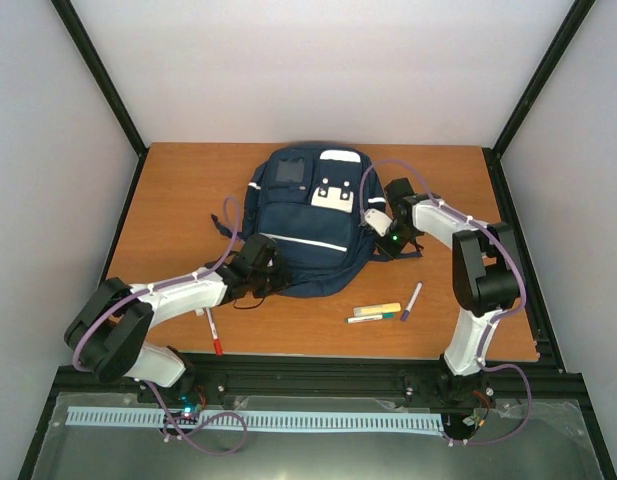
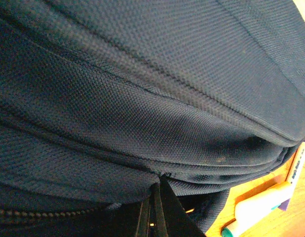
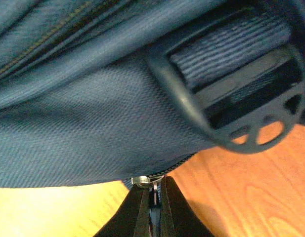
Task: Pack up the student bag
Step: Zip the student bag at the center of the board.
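Inventory first: I count one large navy blue fabric backpack [image 1: 308, 215] with white stripes and patches, lying flat in the middle of the brown wooden table [image 1: 188, 190], nearer its far edge. I count four writing tools. One red-capped white marker [image 1: 214, 333] lies alone by the near edge on the left. The other three sit together in front of the bag to the right: a yellow highlighter [image 1: 376, 309], a thin green-capped marker [image 1: 370, 318] just beside it, and a purple-capped pen [image 1: 411, 300] at a slant.

Both arms are reaching in. The left arm stretches low across the table, and the left gripper [image 1: 256, 262] is against the bag's near left corner. In its wrist view the dark fingers [image 2: 164, 210] are clenched together under the fabric, close to a zipper line. I cannot tell whether anything is caught between them.

The right arm rises from its base, folds at the elbow and angles inward, putting the right gripper [image 1: 376, 232] at the bag's right edge. Its fingers are pinched on a small metal zipper pull [image 3: 144, 181] at the lower seam, beside a dark plastic strap buckle [image 3: 241, 98].
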Tool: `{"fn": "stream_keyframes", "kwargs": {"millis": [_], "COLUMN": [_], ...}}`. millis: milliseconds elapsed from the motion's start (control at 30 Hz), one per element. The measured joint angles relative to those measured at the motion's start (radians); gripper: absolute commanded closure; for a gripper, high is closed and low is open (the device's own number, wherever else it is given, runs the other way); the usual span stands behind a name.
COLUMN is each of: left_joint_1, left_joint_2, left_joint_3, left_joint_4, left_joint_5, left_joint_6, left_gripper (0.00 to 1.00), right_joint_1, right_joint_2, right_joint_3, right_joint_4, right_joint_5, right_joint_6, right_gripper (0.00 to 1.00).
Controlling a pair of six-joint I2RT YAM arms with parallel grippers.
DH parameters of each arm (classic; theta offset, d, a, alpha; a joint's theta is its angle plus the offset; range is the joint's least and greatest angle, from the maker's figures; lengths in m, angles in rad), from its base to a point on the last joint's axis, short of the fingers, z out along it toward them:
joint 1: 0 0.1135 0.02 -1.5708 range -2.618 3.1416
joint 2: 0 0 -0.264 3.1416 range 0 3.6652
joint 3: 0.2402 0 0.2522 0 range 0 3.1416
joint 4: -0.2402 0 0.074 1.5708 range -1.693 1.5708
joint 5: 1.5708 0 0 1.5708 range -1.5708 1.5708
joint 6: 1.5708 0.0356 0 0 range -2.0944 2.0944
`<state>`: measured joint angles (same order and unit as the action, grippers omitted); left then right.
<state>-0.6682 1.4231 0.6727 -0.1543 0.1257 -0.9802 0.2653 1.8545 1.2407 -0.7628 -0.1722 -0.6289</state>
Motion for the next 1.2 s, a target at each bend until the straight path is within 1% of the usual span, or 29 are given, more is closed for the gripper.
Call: {"fn": "stream_keyframes", "kwargs": {"millis": [33, 100, 333, 467, 500, 533, 633, 667, 700, 733, 767, 800, 833, 867, 900, 1000, 1033, 1067, 1100, 1200], "left_joint_1": [0.000, -0.001, -0.001, -0.001, -0.001, -0.001, 0.000, 0.001, 0.001, 0.001, 0.001, 0.002, 0.003, 0.003, 0.003, 0.003, 0.003, 0.003, 0.003, 0.003], "left_joint_2": [-0.002, -0.003, -0.004, -0.004, -0.004, -0.004, -0.008, -0.013, -0.021, -0.030, -0.040, -0.053, -0.061, -0.067, -0.074, -0.096, -0.107, -0.120, -0.135, -0.175], "left_joint_3": [-0.002, -0.002, -0.002, -0.002, -0.002, 0.000, 0.011, 0.016, 0.023, 0.031, 0.045, 0.067, 0.085, 0.108, 0.134, 0.195, 0.210, 0.226, 0.242, 0.298], "left_joint_4": [0.003, 0.008, 0.029, 0.040, 0.040, 0.039, 0.015, -0.002, -0.024, -0.043, -0.068, -0.097, -0.114, -0.133, -0.148, -0.182, -0.194, -0.209, -0.224, -0.279], "left_joint_5": [0.000, 0.000, -0.002, -0.003, -0.002, -0.002, -0.010, -0.016, -0.024, -0.031, -0.037, -0.044, -0.047, -0.048, -0.050, -0.050, -0.050, -0.050, -0.051, -0.071], "left_joint_6": [0.000, 0.000, 0.000, 0.002, 0.008, 0.012, 0.040, 0.052, 0.067, 0.083, 0.101, 0.119, 0.140, 0.159, 0.175, 0.229, 0.245, 0.261, 0.279, 0.332], "left_gripper": [0.99, 0.99, 0.99, 0.99, 0.99, 0.99, 0.96, 0.92, 0.87, 0.79, 0.68, 0.57, 0.48, 0.41, 0.37, 0.27, 0.21, 0.08, 0.01, 0.00], "right_joint_1": [-0.005, -0.010, -0.013, -0.018, -0.023, -0.028, -0.043, -0.053, -0.060, -0.069, -0.075, -0.078, -0.079, -0.078, -0.078, -0.073, -0.070, -0.068, -0.064, -0.055], "right_joint_2": [0.010, 0.017, 0.017, 0.017, 0.017, 0.016, -0.007, -0.034, -0.062, -0.107, -0.152, -0.203, -0.249, -0.287, -0.323, -0.421, -0.452, -0.470, -0.496, -0.541], "right_joint_3": [0.008, 0.013, 0.013, 0.014, 0.014, 0.014, 0.013, 0.012, 0.012, 0.010, 0.008, 0.008, 0.008, 0.008, 0.008, 0.008, 0.005, 0.003, -0.001, -0.005], "right_joint_4": [0.007, 0.029, 0.113, 0.144, 0.148, 0.151, 0.151, 0.149, 0.146, 0.141, 0.134, 0.127, 0.122, 0.118, 0.115, 0.101, 0.101, 0.101, 0.100, 0.097], "right_joint_5": [0.003, 0.013, 0.060, 0.074, 0.075, 0.072, 0.068, 0.061, 0.052, 0.035, 0.019, -0.002, -0.021, -0.038, -0.056, -0.095, -0.097, -0.097, -0.094, -0.100], "right_joint_6": [0.000, 0.003, 0.010, 0.025, 0.029, 0.033, 0.052, 0.056, 0.066, 0.069, 0.075, 0.083, 0.094, 0.108, 0.113, 0.137, 0.152, 0.161, 0.173, 0.193], "right_gripper": [0.94, 0.93, 0.92, 0.82, 0.78, 0.72, 0.60, 0.55, 0.49, 0.42, 0.29, 0.05, 0.01, 0.00, 0.00, 0.00, 0.00, 0.00, 0.00, 0.00]}}
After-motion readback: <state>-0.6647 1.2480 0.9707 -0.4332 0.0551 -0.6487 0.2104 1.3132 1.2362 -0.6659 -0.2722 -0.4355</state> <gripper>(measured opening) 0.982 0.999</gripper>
